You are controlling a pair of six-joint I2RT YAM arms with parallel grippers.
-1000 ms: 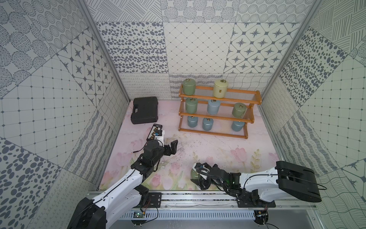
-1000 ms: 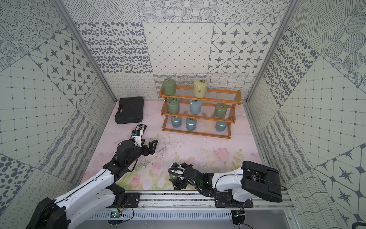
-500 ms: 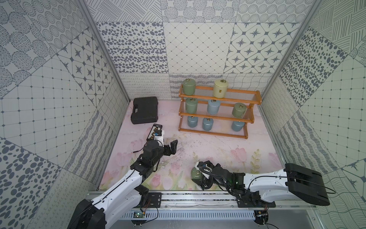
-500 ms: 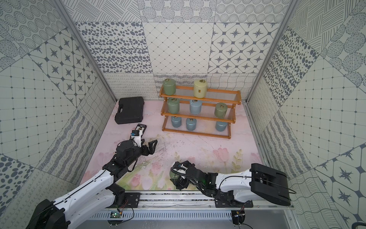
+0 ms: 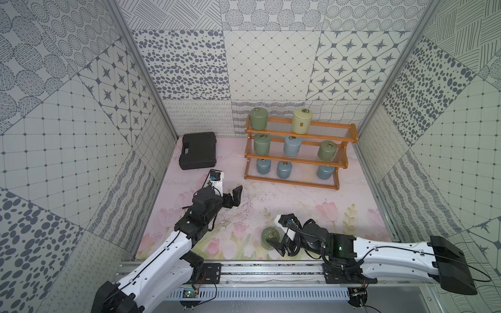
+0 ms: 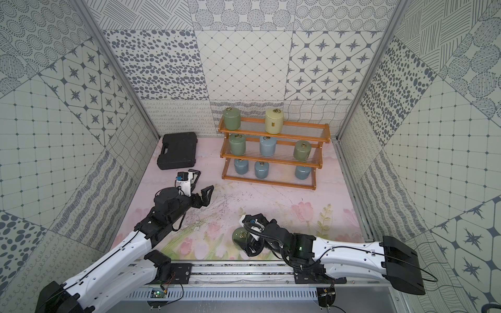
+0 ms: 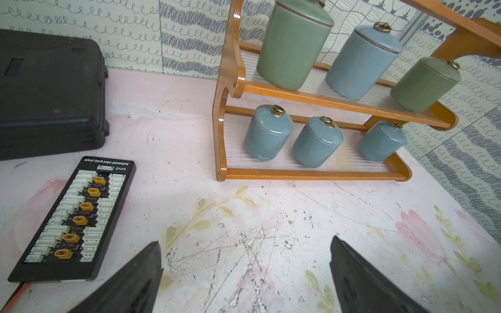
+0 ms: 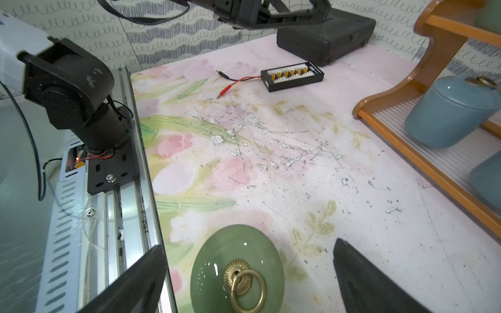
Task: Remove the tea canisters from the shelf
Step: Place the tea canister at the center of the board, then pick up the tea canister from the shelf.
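The right gripper point(image 8: 245, 246) has just let go — jaws now wide apart either side of the glossy sage-green lidded canister point(image 8: 237, 268) with brass ring, upright on the pink floral counter point(image 5: 298, 200) near its front edge. One down; eight canisters point(image 5: 292, 145) wait on the orange-brown wooden three-tier shelf point(image 5: 292, 180). The left gripper point(image 7: 245, 241): jaws apart, empty. The black connector board point(image 7: 73, 216) carries white print — upside down, illegible.

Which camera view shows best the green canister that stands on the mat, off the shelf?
The right wrist view: the green canister is close in the foreground, its brass ring handle sharp, its lower part cut off. Both top views show it small, from above. The left wrist view misses it.
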